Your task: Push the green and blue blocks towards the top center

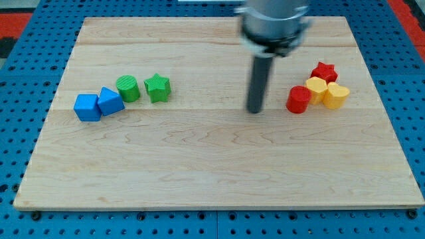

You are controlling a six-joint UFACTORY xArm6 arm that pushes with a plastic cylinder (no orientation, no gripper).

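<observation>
Wooden board, bare front edge nearest the lens, low in the frame. Right of centre: my tip, down on the wood. No jaws on this plain rod, so nothing gripped and no block touched.

Near it on the right, but apart: red cylinder, yellow blocks and red star, 1 tight cluster at the frame's right.

Well apart at the frame's left, the 4 task pieces in a row sloping down to the left: green star, green cylinder just beside it, then blue block, shape unclear, touching blue cube at the far end.

Task not yet begun, by the look of it. Best approach, as a judgement:
- Circle below the row and arrive at its lower left, behind the blue cube.
- Push up and to the right toward top centre, through the middle of the group.
- Expect an off-centre push to split the row.
- Keep clear of the red and yellow cluster throughout.
</observation>
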